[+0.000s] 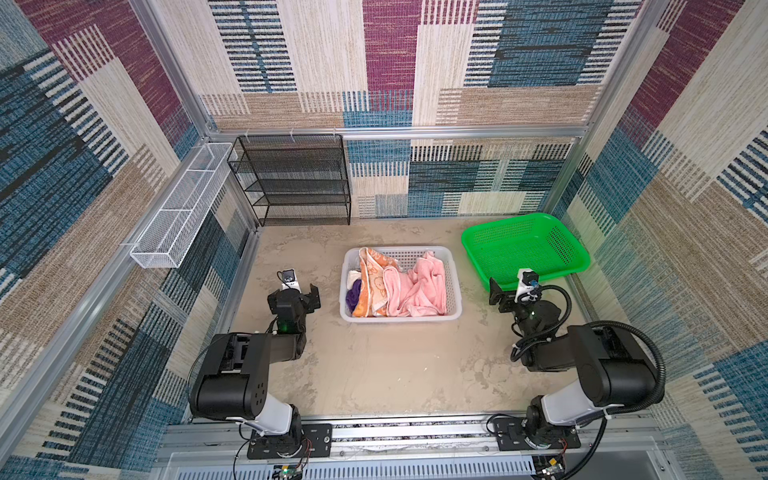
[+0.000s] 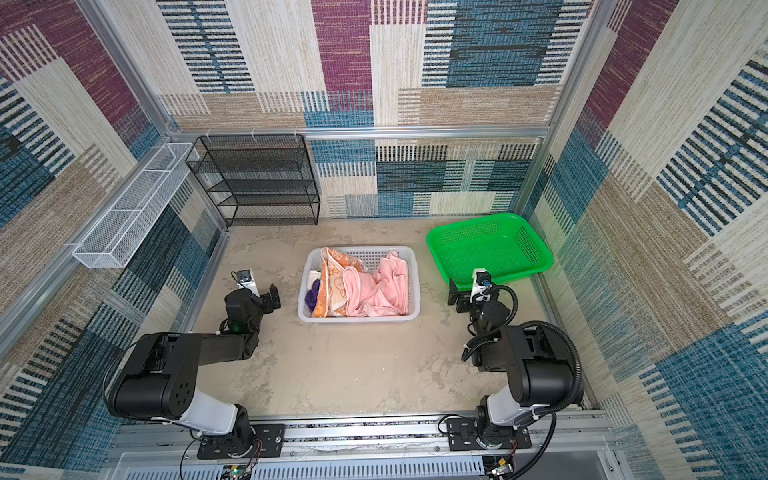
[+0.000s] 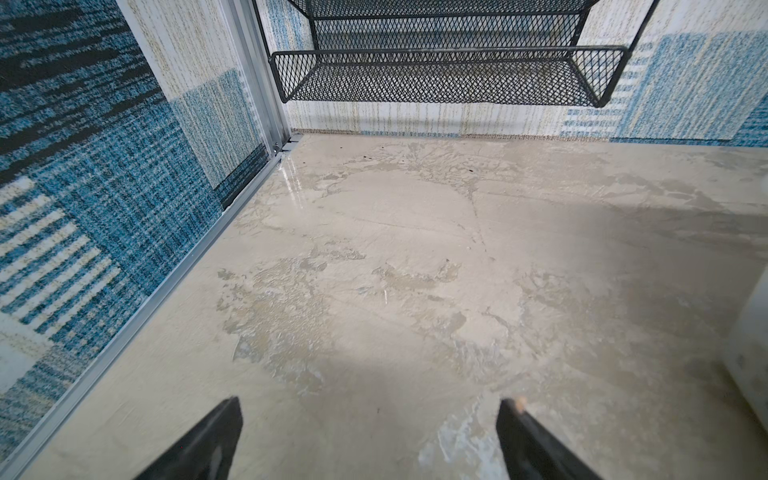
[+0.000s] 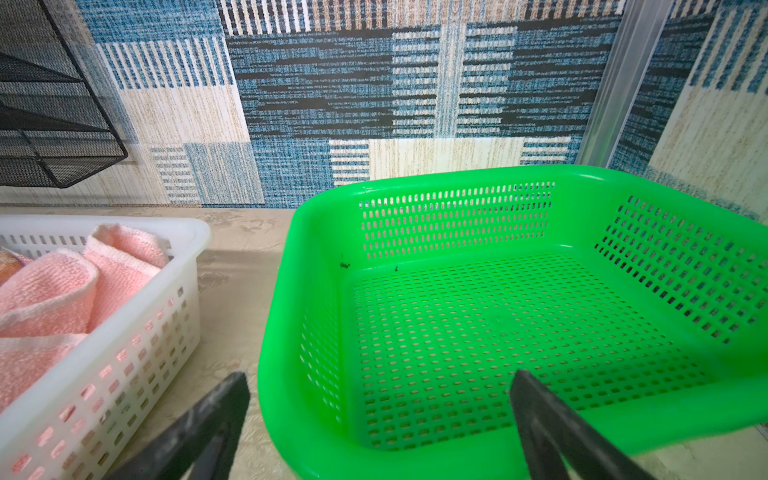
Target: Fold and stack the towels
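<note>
The towels lie crumpled together in a white perforated basket point(image 1: 399, 318) at mid table. A pink towel point(image 1: 417, 286) fills its right half. To the left of it an orange towel point(image 1: 372, 278) with cartoon figures drapes over a purple towel point(image 1: 354, 297) and a whitish one point(image 1: 353, 276). My left gripper point(image 1: 295, 295) hovers left of the basket, open and empty over bare tabletop point(image 3: 374, 249). My right gripper point(image 1: 515, 291) is right of the basket, open and empty. In the right wrist view its jaws straddle the near rim of the green basket point(image 4: 457, 216), with the pink towel point(image 4: 54, 291) off to one side.
An empty green perforated basket point(image 1: 575, 245) sits at the back right corner. A black mesh shelf rack point(image 1: 299, 178) stands against the back wall on the left. A white wire trough point(image 1: 183, 208) hangs on the left wall. Patterned walls enclose three sides of the table.
</note>
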